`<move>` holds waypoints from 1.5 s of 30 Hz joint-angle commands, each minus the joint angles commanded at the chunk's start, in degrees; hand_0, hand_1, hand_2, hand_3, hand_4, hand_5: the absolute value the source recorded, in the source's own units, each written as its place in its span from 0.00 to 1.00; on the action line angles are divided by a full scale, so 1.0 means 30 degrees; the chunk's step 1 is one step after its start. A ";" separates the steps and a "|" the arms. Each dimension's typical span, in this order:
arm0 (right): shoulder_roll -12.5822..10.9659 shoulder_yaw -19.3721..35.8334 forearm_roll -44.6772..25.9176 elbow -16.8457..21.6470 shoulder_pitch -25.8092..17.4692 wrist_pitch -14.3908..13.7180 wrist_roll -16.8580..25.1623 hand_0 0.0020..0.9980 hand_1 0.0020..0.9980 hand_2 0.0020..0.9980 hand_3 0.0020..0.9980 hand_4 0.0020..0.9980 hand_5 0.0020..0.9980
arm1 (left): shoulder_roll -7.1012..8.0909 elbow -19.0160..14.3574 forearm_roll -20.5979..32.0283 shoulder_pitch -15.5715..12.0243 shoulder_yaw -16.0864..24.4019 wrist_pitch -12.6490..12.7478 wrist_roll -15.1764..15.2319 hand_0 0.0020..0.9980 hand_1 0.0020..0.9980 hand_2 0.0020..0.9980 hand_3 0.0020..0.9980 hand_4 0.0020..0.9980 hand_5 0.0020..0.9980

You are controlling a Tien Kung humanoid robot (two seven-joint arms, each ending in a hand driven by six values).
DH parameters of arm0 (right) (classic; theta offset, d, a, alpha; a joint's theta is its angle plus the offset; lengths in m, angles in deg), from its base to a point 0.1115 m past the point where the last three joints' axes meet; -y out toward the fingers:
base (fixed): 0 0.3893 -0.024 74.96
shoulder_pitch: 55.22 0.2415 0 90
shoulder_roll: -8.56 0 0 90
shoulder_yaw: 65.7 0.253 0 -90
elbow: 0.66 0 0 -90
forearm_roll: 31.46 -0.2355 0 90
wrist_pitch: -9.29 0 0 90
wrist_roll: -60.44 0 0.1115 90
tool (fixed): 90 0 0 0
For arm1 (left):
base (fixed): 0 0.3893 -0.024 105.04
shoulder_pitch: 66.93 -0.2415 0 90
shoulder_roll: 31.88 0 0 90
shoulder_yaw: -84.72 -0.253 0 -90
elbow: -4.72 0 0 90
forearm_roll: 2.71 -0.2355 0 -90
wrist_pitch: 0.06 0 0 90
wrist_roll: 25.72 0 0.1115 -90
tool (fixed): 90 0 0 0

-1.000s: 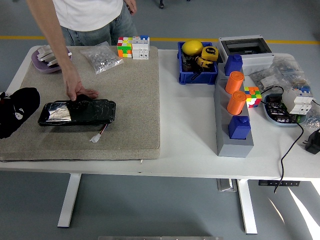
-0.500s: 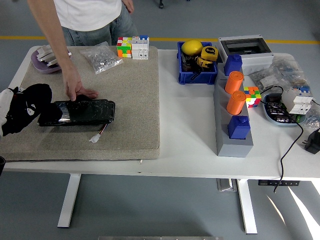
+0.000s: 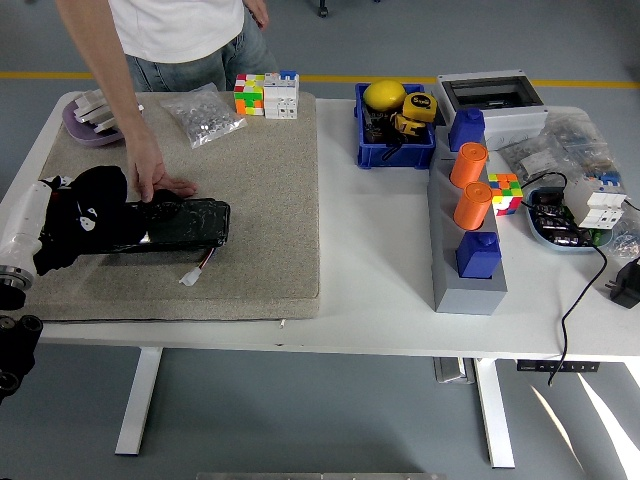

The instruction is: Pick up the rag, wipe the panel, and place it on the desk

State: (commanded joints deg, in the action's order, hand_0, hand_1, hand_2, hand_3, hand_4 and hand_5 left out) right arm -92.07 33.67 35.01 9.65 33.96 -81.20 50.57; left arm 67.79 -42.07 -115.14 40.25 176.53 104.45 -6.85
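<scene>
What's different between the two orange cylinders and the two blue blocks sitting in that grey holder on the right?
The orange cylinders are round and sit in the middle of the grey holder, tilted slightly. The blue blocks are squarish with a small knob on top and sit at the holder's two ends, one far, one near. The cylinders are bright orange; the blocks are dark blue. Both pairs stand in the same row in the holder, untouched by any hand.

Your left hand (image 3: pixel 85 215) has slid right along the mat, carrying the black rag (image 3: pixel 95 200) further over the left end of the panel (image 3: pixel 180 222), so the shiny patch seen there earlier is now covered. More of your left forearm (image 3: pixel 20 235) shows.
</scene>
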 joint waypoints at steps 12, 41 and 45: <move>-0.0110 0.0058 0.0015 0.0000 0.0015 0.0007 -0.0023 0.79 0.64 0.69 0.64 1.00 0.55 | -0.0887 -0.0142 -0.0126 -0.0183 -0.0451 0.0225 0.0161 0.27 0.15 0.40 0.30 0.00 0.00; -0.0243 0.0381 0.0426 0.0000 -0.0039 0.0089 0.0203 0.79 0.64 0.69 0.64 1.00 0.55 | -0.1190 -0.0885 -0.1928 0.0556 -0.5320 0.0606 -0.0573 0.26 0.15 0.41 0.30 0.00 0.00; -0.0240 0.0444 0.0491 0.0000 -0.0045 0.0107 0.0212 0.79 0.64 0.69 0.64 1.00 0.55 | -0.1196 -0.0847 -0.1871 0.0640 -0.6001 0.0600 -0.0653 0.26 0.15 0.41 0.30 0.00 0.00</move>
State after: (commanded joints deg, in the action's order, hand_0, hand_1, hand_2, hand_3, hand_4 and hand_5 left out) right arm -92.79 35.00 36.48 9.65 33.83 -80.88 51.21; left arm 64.21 -44.61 -120.75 42.17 158.52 106.25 -8.81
